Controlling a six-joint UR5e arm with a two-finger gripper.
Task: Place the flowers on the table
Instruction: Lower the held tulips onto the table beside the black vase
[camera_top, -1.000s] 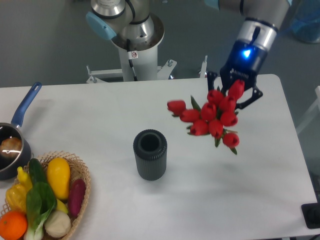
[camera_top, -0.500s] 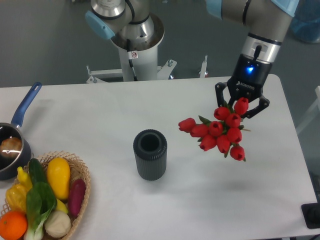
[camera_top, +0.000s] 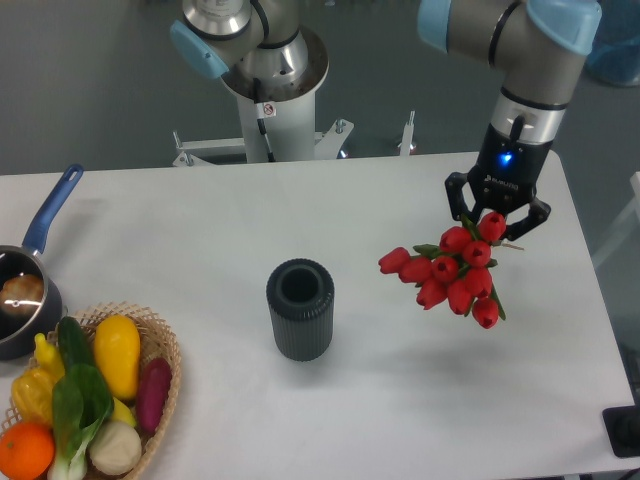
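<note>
Claw (camera_top: 497, 215): pointed down over the right part of the worktop, right of the vase; fingers closed in on the flowers near the top of the bunch, pinching it.
Flowers (camera_top: 455, 275): red tulip heads bunched together, hanging from the claw, right of the vase and well apart from it; one head juts out leftward toward the vase; a few green leaf tips visible between heads; stems hidden behind the heads; no contact with the worktop, faint shadow lies below and right of the bunch.
Worktop (camera_top: 200, 220): white, rounded corners, carrying the vase, basket and pot.
Vase (camera_top: 299, 309): dark ribbed cylinder, upright, open top, near the worktop centre; serves as landmark.
Basket (camera_top: 165, 350): wicker, left of the vase at the front-left edge of the worktop, partly cut off by the frame; holds vegetables and fruit, among them a yellow squash, a purple piece, leafy greens and an orange.
Pot (camera_top: 22, 300): dark, blue handle angled up and back, far left of the vase, just behind the basket; pale contents inside.
Arm base (camera_top: 268, 70): grey column with light blue caps, behind the vase, beyond the worktop's far edge.
</note>
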